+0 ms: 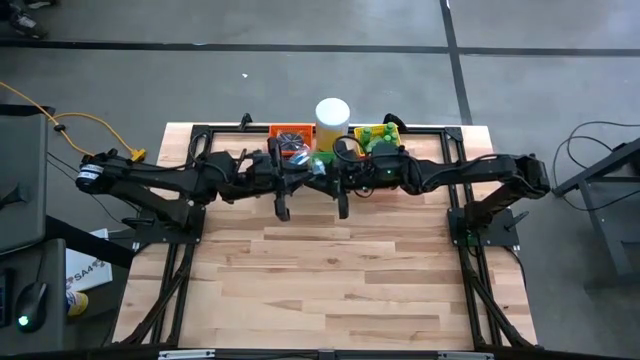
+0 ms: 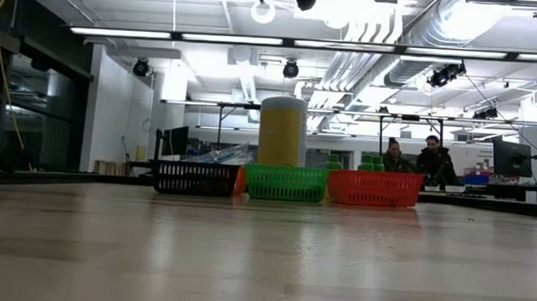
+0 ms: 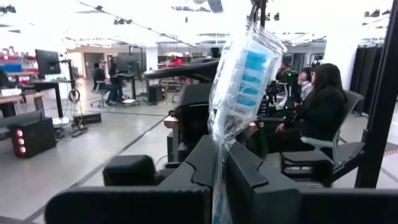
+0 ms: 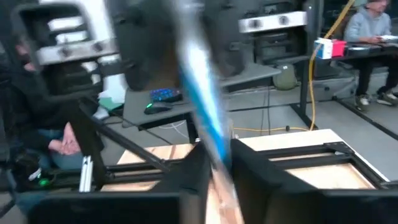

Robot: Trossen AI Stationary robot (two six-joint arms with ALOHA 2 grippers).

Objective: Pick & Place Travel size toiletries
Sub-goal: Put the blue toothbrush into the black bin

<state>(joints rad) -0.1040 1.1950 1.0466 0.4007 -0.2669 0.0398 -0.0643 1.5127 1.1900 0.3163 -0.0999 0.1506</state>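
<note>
Left end effector [image 3: 217, 168]: closed on a clear-wrapped toothbrush [image 3: 244, 78], just in front of the white cylinder [image 1: 332, 118].
Right end effector [image 4: 214, 168]: gripping the same toothbrush, also before the cylinder.

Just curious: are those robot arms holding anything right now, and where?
Both end effectors pinch a clear-wrapped toothbrush: the left end effector and right end effector each near a wrapper end.

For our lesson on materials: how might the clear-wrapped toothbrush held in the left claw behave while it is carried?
The wrapped toothbrush probably feels light: it stands up from the left claw. Its crinkly clear wrapper looks slick and loose, so it may slip or twist in the grip.
</note>
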